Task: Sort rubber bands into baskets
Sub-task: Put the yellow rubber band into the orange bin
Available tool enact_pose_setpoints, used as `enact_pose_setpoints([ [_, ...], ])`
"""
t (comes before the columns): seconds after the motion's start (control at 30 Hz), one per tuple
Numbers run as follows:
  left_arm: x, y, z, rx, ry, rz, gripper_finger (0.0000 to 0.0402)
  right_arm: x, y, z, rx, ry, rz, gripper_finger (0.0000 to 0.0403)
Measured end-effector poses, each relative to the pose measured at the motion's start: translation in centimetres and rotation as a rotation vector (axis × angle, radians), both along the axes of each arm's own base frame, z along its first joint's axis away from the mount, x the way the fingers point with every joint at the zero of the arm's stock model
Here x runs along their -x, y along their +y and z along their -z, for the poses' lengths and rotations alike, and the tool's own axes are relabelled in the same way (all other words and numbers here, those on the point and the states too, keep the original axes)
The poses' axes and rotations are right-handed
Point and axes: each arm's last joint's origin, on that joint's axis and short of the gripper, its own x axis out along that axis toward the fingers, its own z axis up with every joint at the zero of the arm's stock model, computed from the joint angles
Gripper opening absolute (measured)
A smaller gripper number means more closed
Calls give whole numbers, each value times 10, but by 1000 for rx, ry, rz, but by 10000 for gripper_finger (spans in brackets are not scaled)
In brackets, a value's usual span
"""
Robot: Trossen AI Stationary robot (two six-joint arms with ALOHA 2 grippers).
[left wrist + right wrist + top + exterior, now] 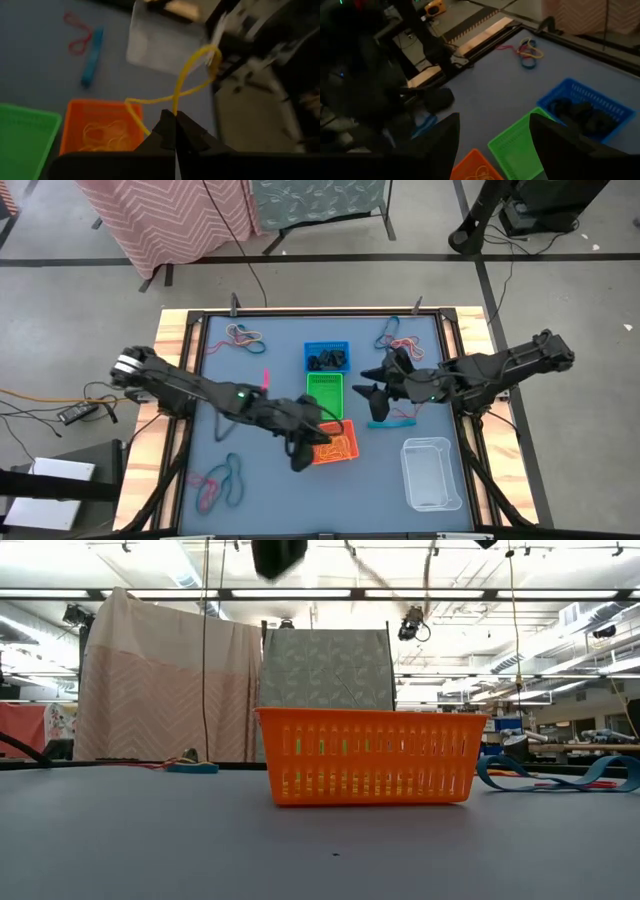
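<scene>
My left gripper (175, 129) is shut on a yellow-orange rubber band (192, 75) above the orange basket (338, 443), which has several yellow bands (102, 134) in it. In the low view the gripper (278, 555) hangs well above that basket (370, 755). My right gripper (495, 142) is open and empty, above the table beside the green basket (325, 395). The blue basket (327, 357) holds black bands (585, 112). The clear tub (432, 472) stands at the near right. My left gripper pinches the yellow-orange band at one spot of its strand (175, 107) between its two shut fingertips. The rest of the band stands out beyond the fingertips as a twisted loop (210, 57), lifted clear of the table, above the orange basket's edge.
Loose bands lie in heaps at the far left (245, 335), the far right (395, 335) and the near left (220, 480). A teal band (390, 420) lies right of the orange basket, between it and my right arm.
</scene>
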Motion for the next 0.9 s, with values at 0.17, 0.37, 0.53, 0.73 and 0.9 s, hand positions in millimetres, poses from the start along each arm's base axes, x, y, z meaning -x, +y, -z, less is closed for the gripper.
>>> enact_pose_setpoints([
  [0.17,-19,-3,43,-93,125,-20,0,2,-1,1,23,21,14,251],
  [0.37,-38,-4,93,-209,232,-86,0,-1,0,6,32,45,15,251],
  [0.53,-44,4,108,-215,273,-140,5,-1,0,6,29,45,10,251],
  [0.73,-45,23,99,-110,286,-112,63,0,0,7,45,71,4,251],
  [0.9,-43,39,91,-20,312,-66,145,1,-2,9,49,92,10,251],
])
